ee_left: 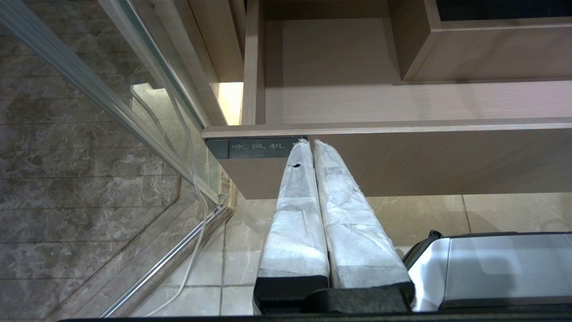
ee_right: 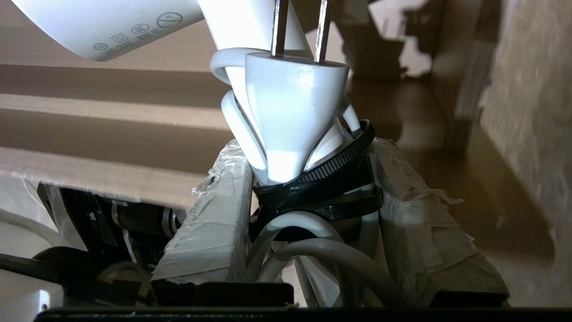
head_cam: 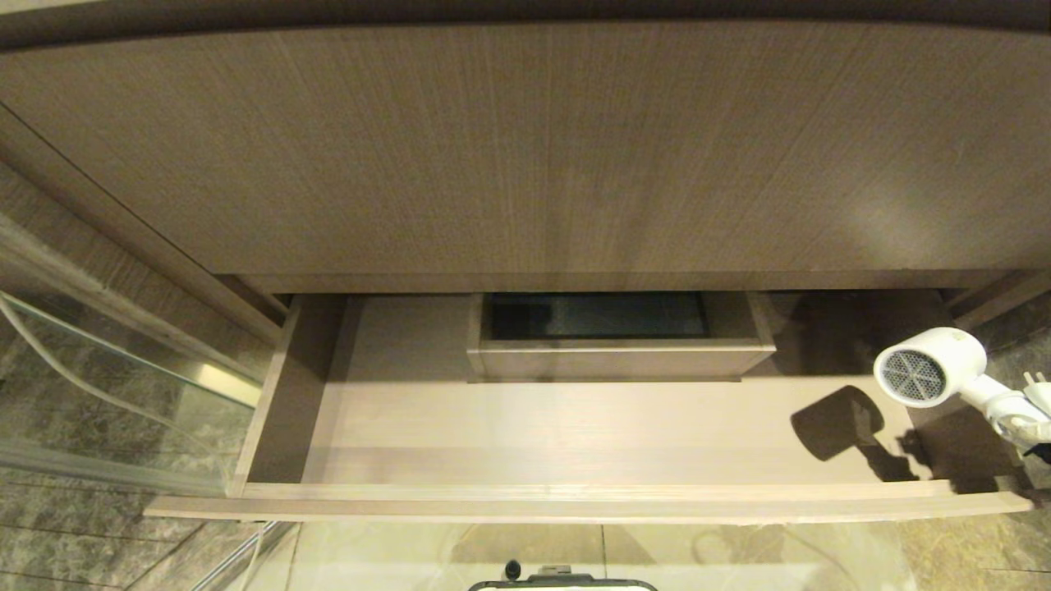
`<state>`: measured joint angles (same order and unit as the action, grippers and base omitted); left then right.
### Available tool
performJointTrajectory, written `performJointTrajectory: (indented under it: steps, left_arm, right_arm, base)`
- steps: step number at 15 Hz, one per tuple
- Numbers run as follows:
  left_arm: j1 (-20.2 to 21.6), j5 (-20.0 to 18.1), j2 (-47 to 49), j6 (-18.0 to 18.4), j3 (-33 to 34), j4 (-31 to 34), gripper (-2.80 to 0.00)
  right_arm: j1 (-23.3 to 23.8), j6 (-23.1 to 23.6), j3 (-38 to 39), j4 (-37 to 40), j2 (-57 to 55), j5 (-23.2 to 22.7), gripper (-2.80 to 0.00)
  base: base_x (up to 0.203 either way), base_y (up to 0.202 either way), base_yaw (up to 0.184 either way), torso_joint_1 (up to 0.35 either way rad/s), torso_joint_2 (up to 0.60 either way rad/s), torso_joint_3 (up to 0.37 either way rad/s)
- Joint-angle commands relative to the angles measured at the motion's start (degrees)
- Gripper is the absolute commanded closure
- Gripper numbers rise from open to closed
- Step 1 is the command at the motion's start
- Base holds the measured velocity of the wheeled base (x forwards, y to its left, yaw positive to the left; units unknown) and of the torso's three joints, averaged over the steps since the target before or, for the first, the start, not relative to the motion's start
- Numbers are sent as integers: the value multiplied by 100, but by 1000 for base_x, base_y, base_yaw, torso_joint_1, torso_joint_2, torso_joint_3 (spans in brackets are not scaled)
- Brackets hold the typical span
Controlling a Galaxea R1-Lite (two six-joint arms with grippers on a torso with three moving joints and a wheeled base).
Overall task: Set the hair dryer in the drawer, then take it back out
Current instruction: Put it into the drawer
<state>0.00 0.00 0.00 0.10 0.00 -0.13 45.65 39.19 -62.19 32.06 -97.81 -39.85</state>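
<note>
The drawer [head_cam: 575, 427] stands pulled out, its wide light-wood floor bare. Above its right end hangs the white hair dryer [head_cam: 932, 365], grey grille turned towards the head camera, its shadow falling on the drawer floor. My right gripper [head_cam: 1025, 427], at the head view's right edge, is shut on the dryer's handle and bundled cord. In the right wrist view the taped fingers [ee_right: 210, 210] clamp the cord bundle with its black ties [ee_right: 330, 179]; the plug [ee_right: 292, 103] and barrel [ee_right: 103, 22] stand beyond my right gripper [ee_right: 308, 152]. My left gripper [ee_left: 311, 144] is parked below the drawer front [ee_left: 402, 161], shut and empty.
A boxed cutout [head_cam: 620, 336] sits at the drawer's middle back. A tall wood-grain panel [head_cam: 525, 148] rises above the drawer. A glass door with a metal rail [head_cam: 107, 386] stands at the left. A dark label plate [ee_left: 259, 147] is on the drawer front. My base [head_cam: 562, 584] is over the tiled floor.
</note>
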Motion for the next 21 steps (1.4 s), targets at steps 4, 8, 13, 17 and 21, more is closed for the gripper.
performJointTrajectory:
  steps: [4,8,13,17,21]
  left_arm:
    - [0,0,-9,-1,0,5,0]
    - [0,0,-9,-1,0,5,0]
    - [0,0,0,-1,0,-4,0]
    - [0,0,0,-1,0,5,0]
    - [0,0,0,-1,0,5,0]
  right_arm:
    - [-397,-155,-423,2,-541,-19,0]
    - [-758,-368,-855,11,-871,168,0]
    - [-894,-456,-1082,0,-1059,282,0]
    - [-1026,-500,-1258,-83,-1306,344,0]
    - [-1139,-492,-1405,-174,-1507,346,0]
  base:
    - [0,0,0,0,0,0]
    - [0,0,0,0,0,0]
    - [0,0,0,0,0,0]
    - [0,0,0,0,0,0]
    - [0,0,0,0,0,0]
